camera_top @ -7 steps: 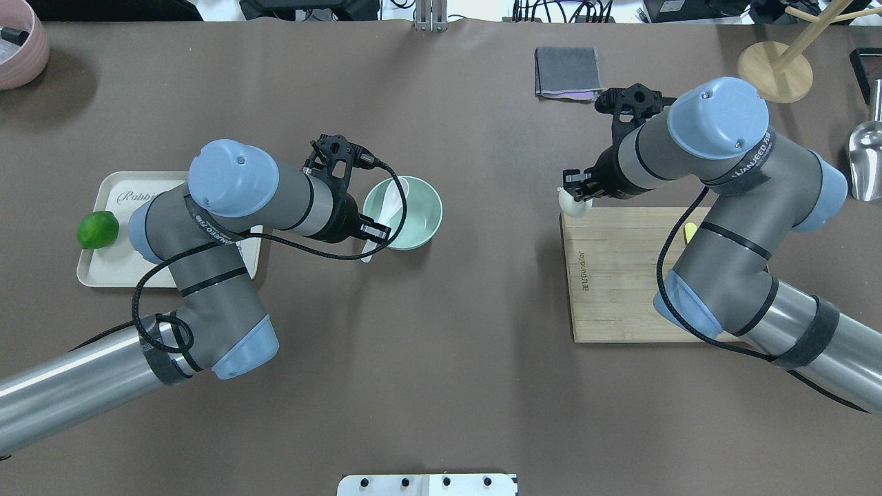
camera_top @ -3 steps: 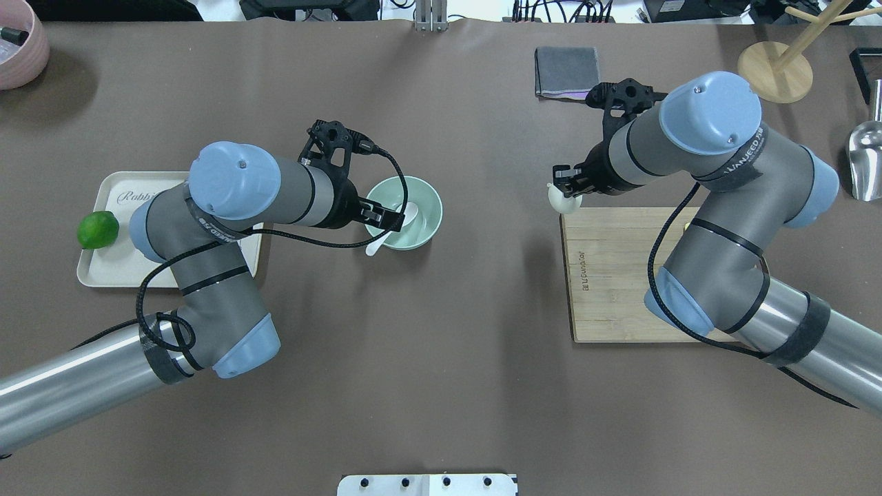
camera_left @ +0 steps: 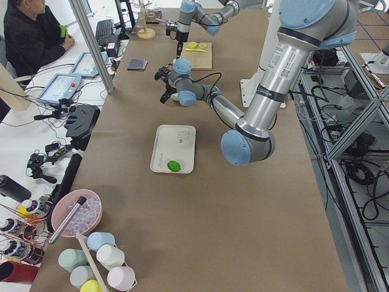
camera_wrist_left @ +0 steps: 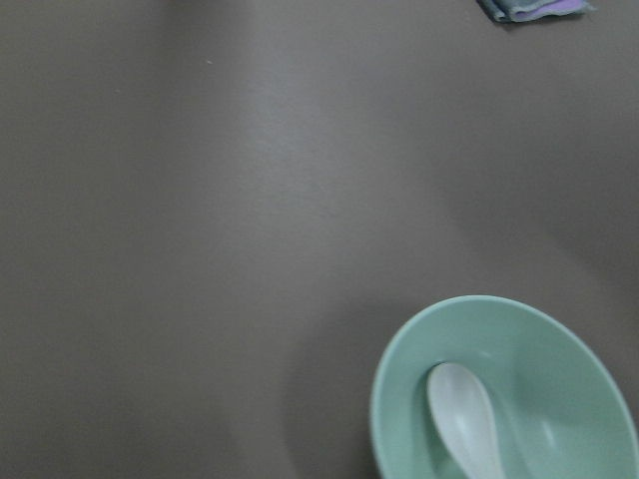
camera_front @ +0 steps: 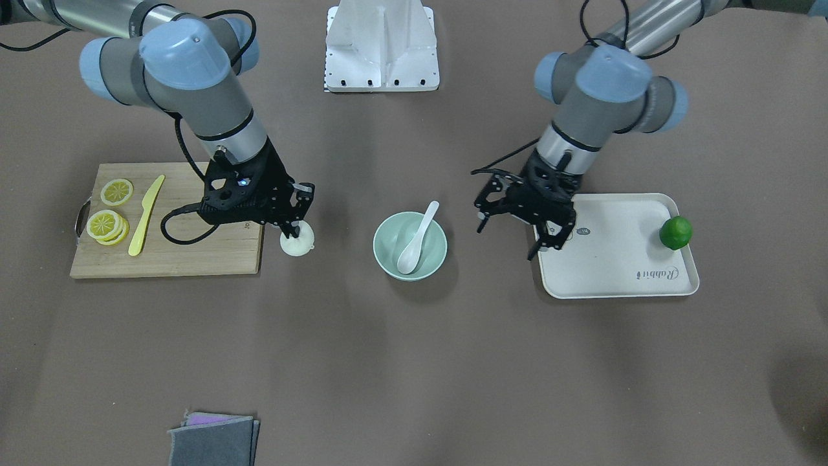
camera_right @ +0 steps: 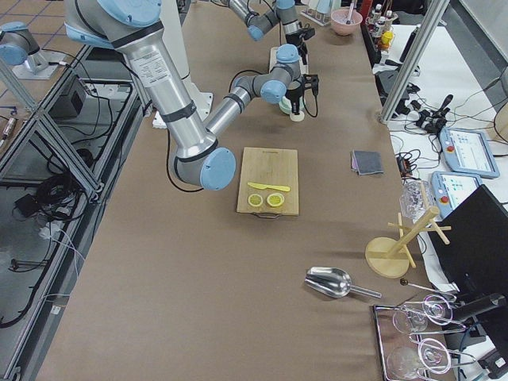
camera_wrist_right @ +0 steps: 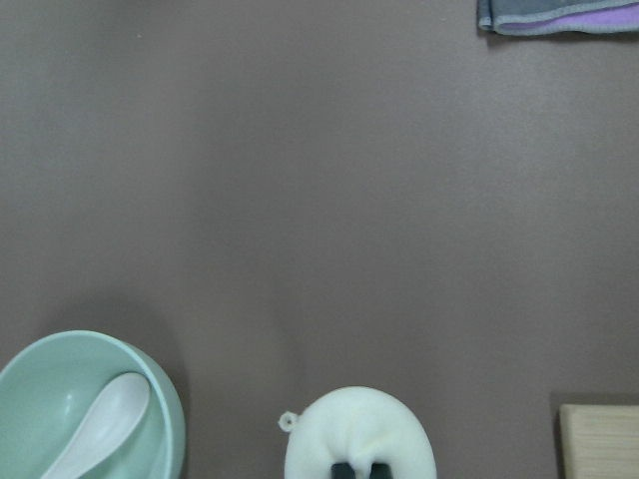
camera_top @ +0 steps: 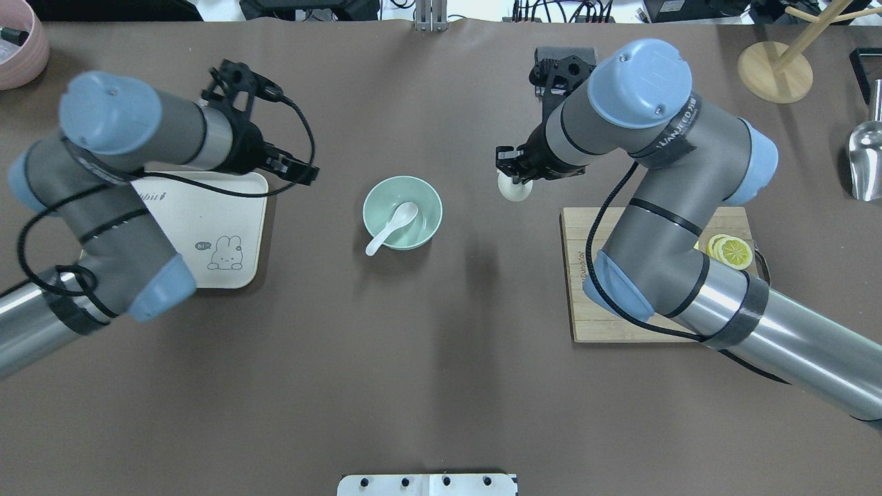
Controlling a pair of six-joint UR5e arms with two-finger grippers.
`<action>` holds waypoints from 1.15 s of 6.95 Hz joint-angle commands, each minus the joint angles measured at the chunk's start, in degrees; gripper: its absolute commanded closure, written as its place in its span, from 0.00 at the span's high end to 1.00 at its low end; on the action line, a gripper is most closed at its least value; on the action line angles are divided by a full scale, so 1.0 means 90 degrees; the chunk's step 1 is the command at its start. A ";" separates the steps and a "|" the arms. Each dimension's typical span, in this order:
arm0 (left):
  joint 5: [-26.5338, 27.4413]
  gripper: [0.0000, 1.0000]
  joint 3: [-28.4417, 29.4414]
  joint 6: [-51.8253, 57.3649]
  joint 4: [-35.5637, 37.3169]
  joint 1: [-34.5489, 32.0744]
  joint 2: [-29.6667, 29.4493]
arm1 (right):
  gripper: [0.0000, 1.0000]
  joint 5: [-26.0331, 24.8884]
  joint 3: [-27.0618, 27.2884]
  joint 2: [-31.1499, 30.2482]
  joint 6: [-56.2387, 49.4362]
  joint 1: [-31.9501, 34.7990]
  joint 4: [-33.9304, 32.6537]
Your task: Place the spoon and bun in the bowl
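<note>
The pale green bowl [camera_top: 428, 198] stands mid-table with the white spoon [camera_top: 393, 225] lying in it, handle over the near rim. My right gripper [camera_top: 513, 182] is shut on the white bun [camera_top: 515, 191], between the bowl and the cutting board. In the front view the bun [camera_front: 297, 245] hangs from that gripper [camera_front: 296, 230], to the left of the bowl [camera_front: 435, 241]. The right wrist view shows the bun [camera_wrist_right: 359, 431] between the fingers and the bowl [camera_wrist_right: 168, 399] at lower left. My left gripper [camera_front: 509, 234] is open and empty at the tray's edge, apart from the bowl.
A cream tray [camera_front: 614, 259] holds a green lime [camera_front: 676, 233]. A wooden cutting board [camera_top: 610, 275] carries lemon slices [camera_front: 107, 223] and a yellow knife [camera_front: 146, 215]. A grey cloth [camera_front: 213, 441] lies at the far edge. A steel scoop [camera_top: 865, 162] and wooden stand [camera_top: 775, 71] are at the right.
My left gripper has let go of the spoon, which now lies in the bowl, and drawn back left over the tray. My right gripper has carried the bun left, off the board toward the bowl.
</note>
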 commanded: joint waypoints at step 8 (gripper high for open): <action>-0.0794 0.98 -0.0581 0.0863 -0.0145 -0.1904 0.1679 | 1.00 -0.1500 -0.2384 0.2054 0.0106 -0.1223 0.0885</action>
